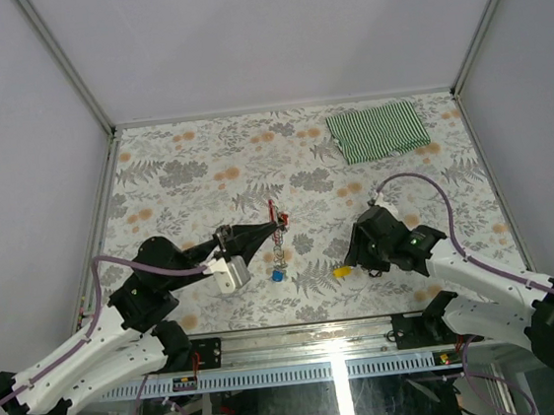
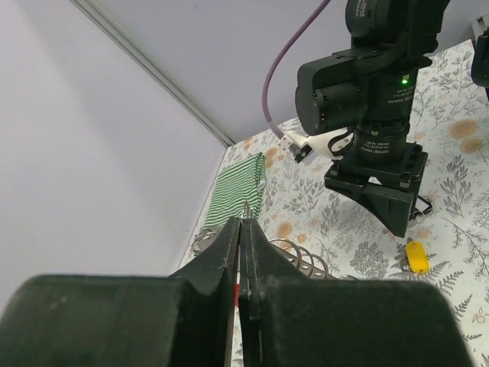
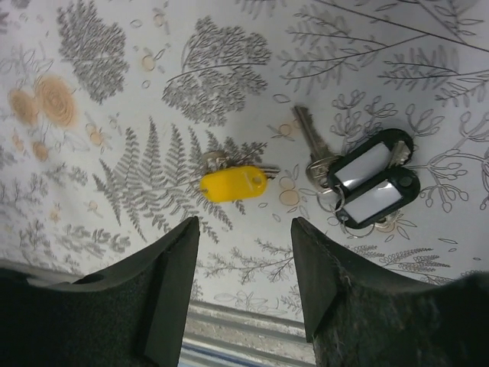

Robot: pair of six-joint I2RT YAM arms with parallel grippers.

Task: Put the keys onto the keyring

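Left hand (image 2: 244, 226) fully closed, pinching the red clip of the keyring (image 1: 274, 216) above the table (image 1: 185, 177). The keyring's chain runs toward the near edge, and the blue key (image 1: 277, 276) lies just past its end. Right hand (image 3: 244, 225), well right of the keyring, has its jaws apart and empty over the yellow key (image 3: 233, 183).

Two coloured keys (image 1: 277, 276) (image 1: 342, 271), two black tags (image 3: 367, 164) (image 3: 376, 200), one keyring (image 1: 271, 211), one cloth (image 1: 378, 130).

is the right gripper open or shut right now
Open: in the right wrist view the right gripper has its fingers apart, nothing between them; the yellow key lies loose beyond the tips.
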